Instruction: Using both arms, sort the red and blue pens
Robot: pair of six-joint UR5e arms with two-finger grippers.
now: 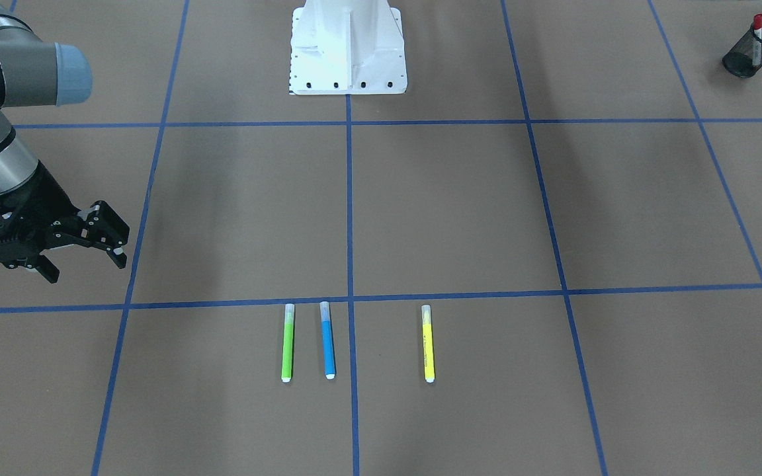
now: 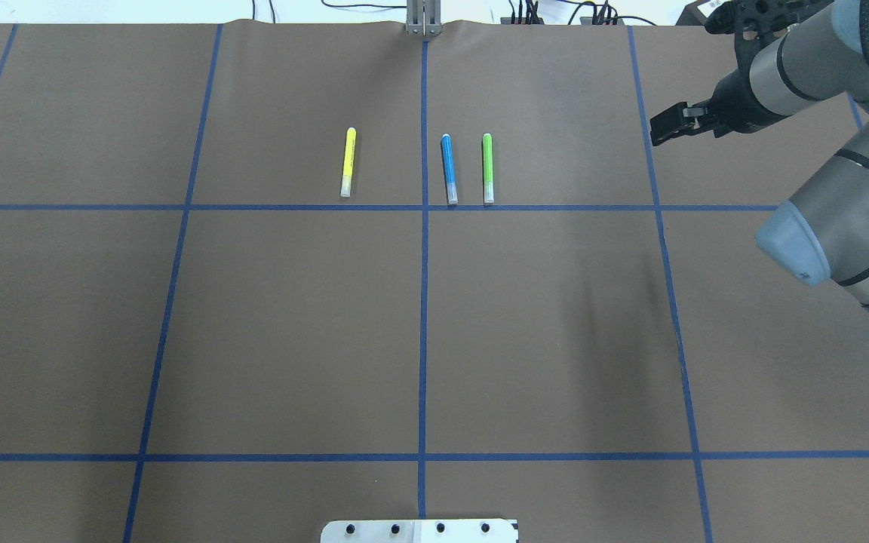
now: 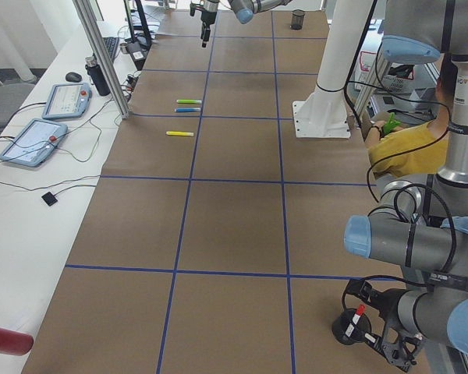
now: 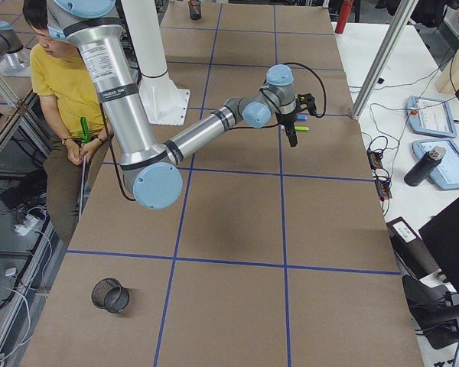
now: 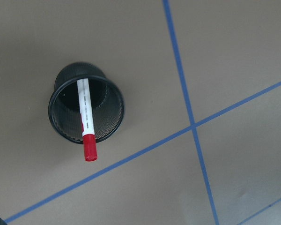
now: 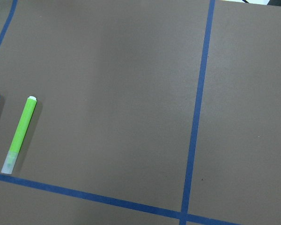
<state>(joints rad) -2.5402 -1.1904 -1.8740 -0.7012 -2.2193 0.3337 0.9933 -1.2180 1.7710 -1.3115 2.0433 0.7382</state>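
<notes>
The red pen (image 5: 86,123) stands tilted in a black mesh cup (image 5: 68,127), its red cap over the rim; both show at the table's corner (image 1: 757,36). The blue pen (image 2: 448,167) (image 1: 328,340) lies on the brown table between a green and a yellow marker. My right gripper (image 1: 86,268) hovers open and empty, well to the side of the green marker (image 2: 657,128). My left gripper (image 3: 398,347) shows only in the exterior left view, close beside the cup, and it is open.
A green marker (image 2: 488,167) lies just beside the blue pen, a yellow marker (image 2: 348,161) farther off. The white robot base (image 1: 348,46) stands mid-table. A second mesh cup (image 4: 111,295) sits at the right end. A person in a yellow shirt (image 4: 61,84) sits behind the robot.
</notes>
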